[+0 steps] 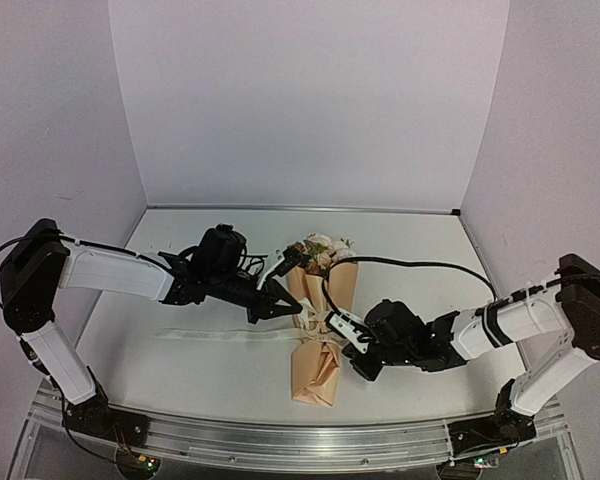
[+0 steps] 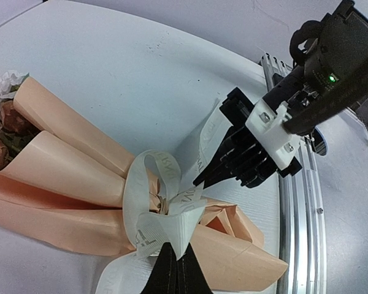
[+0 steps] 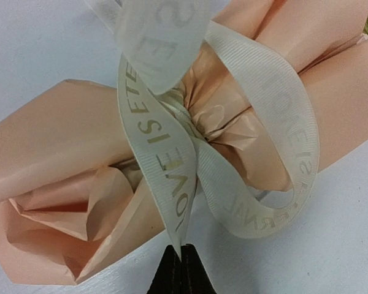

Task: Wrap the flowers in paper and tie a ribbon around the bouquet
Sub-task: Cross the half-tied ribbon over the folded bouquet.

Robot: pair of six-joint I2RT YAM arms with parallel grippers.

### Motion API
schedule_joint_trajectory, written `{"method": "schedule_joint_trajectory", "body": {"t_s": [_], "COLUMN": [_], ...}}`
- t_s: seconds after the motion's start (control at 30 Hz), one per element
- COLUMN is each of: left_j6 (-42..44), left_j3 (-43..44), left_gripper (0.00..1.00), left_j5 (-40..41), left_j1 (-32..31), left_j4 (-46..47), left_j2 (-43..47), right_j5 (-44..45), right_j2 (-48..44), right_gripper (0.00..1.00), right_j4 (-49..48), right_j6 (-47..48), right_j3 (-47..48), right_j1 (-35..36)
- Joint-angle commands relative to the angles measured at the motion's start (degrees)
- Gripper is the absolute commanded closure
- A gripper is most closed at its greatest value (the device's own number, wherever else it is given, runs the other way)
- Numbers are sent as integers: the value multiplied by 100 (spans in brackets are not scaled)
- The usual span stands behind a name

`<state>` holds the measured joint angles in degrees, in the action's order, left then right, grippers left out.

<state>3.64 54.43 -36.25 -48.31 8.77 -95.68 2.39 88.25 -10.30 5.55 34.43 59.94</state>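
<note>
A strand of the ribbon (image 3: 165, 165) is being pinched by the fully closed right end effector (image 3: 181, 269), just ahead of its tips, where the ribbon is looping round the gathered waist of the paper (image 3: 61, 141). Another strand is being pinched by the closed left end effector (image 2: 172, 272), directly in front of it. The bouquet (image 1: 318, 375) is lying on the bench (image 1: 400, 250) between both end effectors, with the flowers (image 1: 318, 250) beyond them.

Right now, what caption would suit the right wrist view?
Right gripper pinches a lettered ribbon looped around the waist of a peach paper bouquet.
</note>
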Motion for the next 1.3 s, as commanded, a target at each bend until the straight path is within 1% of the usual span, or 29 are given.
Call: {"method": "schedule_joint_trajectory", "body": {"t_s": [0.0,0.1,0.17,0.23,0.33,0.47,0.6,0.8,0.9,1.1,1.13,1.23,1.27], "left_j6": [170,255,325,410,610,838,1015,1225,1275,1273,1250,1119,1079], "left_j3": [265,232,195,200,324,531,636,866,892,992,1015,1065,1075], "left_gripper": [100,100,100,100,100,100,100,100,100,100,99,85,79], "left_j5": [-213,-386,-527,-643,-693,-597,-350,-209,-120,62,141,369,427], "left_j1": [24,20,5,-24,-135,-401,-658,-1007,-1150,-1241,-1242,-1243,-1242], "left_j4": [-136,-155,-163,-218,-478,-794,-919,-1326,-1367,-1425,-1447,-1445,-1438], "left_j2": [68,147,193,203,130,25,26,-239,-336,-521,-555,-567,-548], "right_j5": [122,-75,-381,-678,-1028,-1373,-1608,-1620,-1614,-1511,-1497,-1482,-1482], "right_j2": [-578,-871,-937,-894,-693,-480,-252,22,176,366,377,386,386], "right_gripper": [100,100,100,100,100,100,100,100,100,100,100,100,100], "right_j4": [187,971,1480,1903,2300,2340,2338,2340,2331,2254,2233,2197,2191], "right_j6": [-588,-1244,-1661,-2139,-2530,-3221,-3646,-4141,-4311,-4445,-4448,-4447,-4443], "right_j3": [-99,61,281,541,889,1133,1366,1564,1654,1693,1689,1698,1696], "right_j1": [9,-70,-157,-273,-416,-598,-683,-821,-861,-886,-896,-912,-914]}}
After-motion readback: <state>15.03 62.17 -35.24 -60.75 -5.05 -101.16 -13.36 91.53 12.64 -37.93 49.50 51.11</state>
